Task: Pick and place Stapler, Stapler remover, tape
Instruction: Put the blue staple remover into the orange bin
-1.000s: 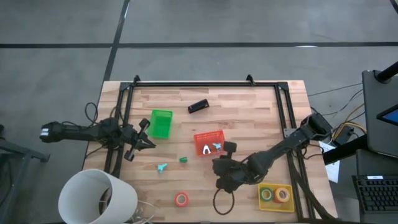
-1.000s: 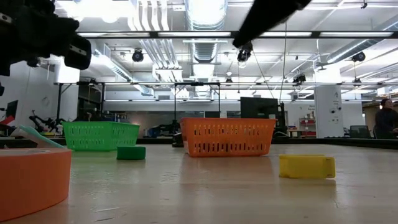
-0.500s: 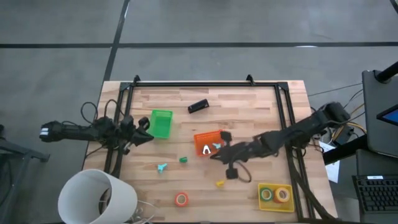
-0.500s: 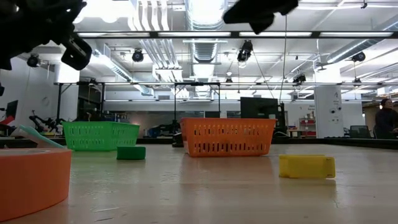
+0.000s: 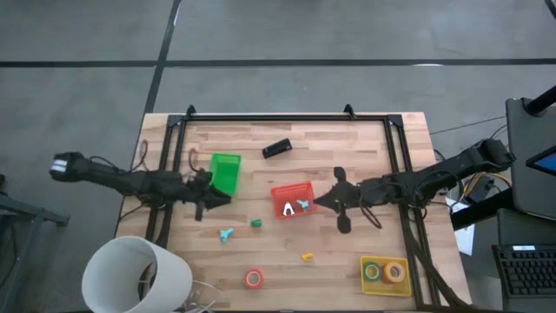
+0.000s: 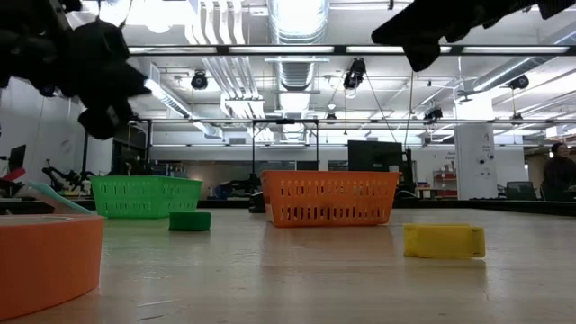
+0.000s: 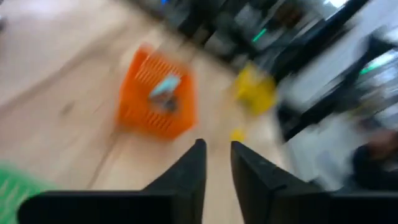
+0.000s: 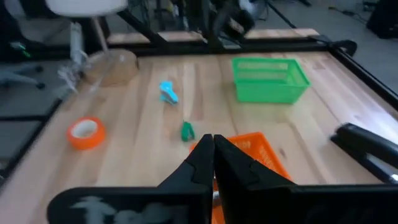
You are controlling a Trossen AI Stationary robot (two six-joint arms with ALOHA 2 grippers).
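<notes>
My right pincer (image 5: 320, 202) had come up from the front part of the table (image 5: 365, 148) and now hung just beside the orange bin (image 5: 291, 198), its fingers pressed together and holding nothing. A yellow piece (image 5: 307, 256) that was already on the wood a second before lay behind it, toward the front edge. So I judge that this piece was dropped short and must be taken again.

My left pincer (image 5: 224, 197) had moved closer to the green bin (image 5: 226, 172) and stood at its near corner. Its fingers had opened only to a narrow gap, with nothing between them.

The stapler (image 5: 276, 149) lay beyond both pincers, between the two bins and nearer the far rail, not yet taken. The yellow bin (image 5: 385, 289), well behind my right pincer, held two tapes. The orange tape (image 5: 253, 278) lay alone near the front edge. A blue piece (image 5: 226, 234) and a green piece (image 5: 256, 223) lay between my pincers. Nothing blocked the way to the stapler.
</notes>
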